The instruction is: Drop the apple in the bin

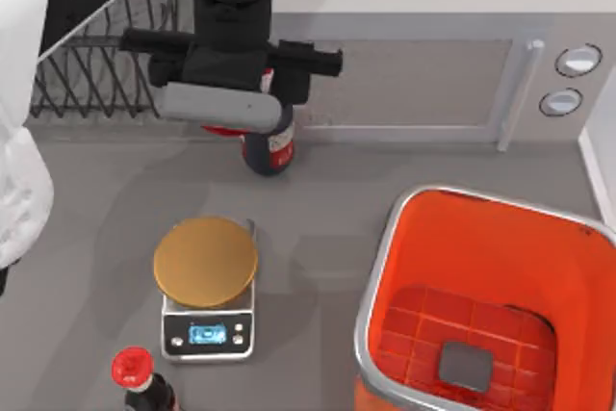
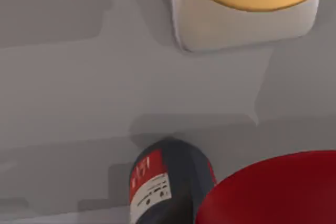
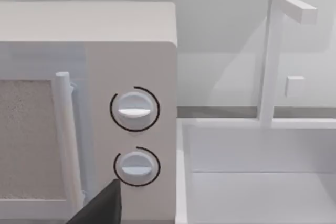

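Note:
The apple [image 2: 273,192] is a big, dark red round shape very close to the left wrist camera. In the top view a red edge of the apple [image 1: 221,130] peeks out under my left arm's grey wrist. My left gripper [image 1: 231,64] hangs over the back of the table, right above the apple and beside a dark bottle [image 1: 271,146]. Whether the apple is held or resting on the table cannot be told. The bin [image 1: 380,267] is orange-red with a silver rim and stands at the front right. A grey square [image 1: 467,365] lies on its gridded floor. A dark part of my right gripper [image 3: 100,205] faces a microwave's knobs.
A kitchen scale [image 1: 206,326] with a golden plate sits front-left of centre. A second dark bottle with a red cap [image 1: 132,366] stands at the front left. A microwave [image 1: 414,84] and a wire rack [image 1: 96,64] line the back. The first bottle [image 2: 168,182] touches the apple's outline.

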Robot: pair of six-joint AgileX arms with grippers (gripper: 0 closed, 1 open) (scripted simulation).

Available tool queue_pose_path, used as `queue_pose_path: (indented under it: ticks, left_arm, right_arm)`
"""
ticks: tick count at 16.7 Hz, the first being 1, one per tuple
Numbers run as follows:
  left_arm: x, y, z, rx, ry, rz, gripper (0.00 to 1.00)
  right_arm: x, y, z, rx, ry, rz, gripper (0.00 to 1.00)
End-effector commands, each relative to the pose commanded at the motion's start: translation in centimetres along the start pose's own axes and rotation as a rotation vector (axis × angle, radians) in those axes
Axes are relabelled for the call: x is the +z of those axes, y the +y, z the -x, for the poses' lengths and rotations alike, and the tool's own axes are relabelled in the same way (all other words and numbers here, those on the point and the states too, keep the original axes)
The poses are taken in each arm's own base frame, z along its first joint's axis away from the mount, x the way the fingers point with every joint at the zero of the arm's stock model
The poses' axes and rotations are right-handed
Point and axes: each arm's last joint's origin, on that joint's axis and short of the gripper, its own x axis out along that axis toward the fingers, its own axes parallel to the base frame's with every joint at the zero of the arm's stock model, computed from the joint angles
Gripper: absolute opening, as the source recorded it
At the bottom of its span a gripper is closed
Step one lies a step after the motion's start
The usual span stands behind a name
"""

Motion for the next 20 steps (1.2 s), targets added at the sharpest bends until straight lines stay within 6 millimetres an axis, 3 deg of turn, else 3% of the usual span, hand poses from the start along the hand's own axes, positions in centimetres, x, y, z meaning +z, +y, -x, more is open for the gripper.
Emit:
queue_pose_path:
  ticks: [3,5,9,11,13,20]
  left_arm:
    - [3.9,8.3,0.6,-0.007,0.015,-0.564,0.0]
    - [7.3,12.8,1.1,-0.013,0.034,-0.883,0.0]
    - [13.8,18.9,2.1,-0.027,0.078,-1.343,0.0]
    - [16.1,20.4,2.4,-0.033,0.094,-1.472,0.0]
    - [17.0,21.0,2.5,-0.036,0.101,-1.527,0.0]
    - [16.5,20.8,2.2,-0.036,0.112,-1.508,0.0]
  right_arm:
    - [0.0,0.0,0.0,0.0,0.0,0.0,1.0]
    - [0.0,0.0,0.0,0.0,0.0,0.0,1.0]
    - [0.0,0.0,0.0,0.0,0.0,0.0,1.0]
    - [0.0,0.0,0.0,0.0,0.0,0.0,1.0]
    - [0.0,0.0,0.0,0.0,0.0,0.0,1.0]
    - [0.0,0.0,0.0,0.0,0.0,0.0,1.0]
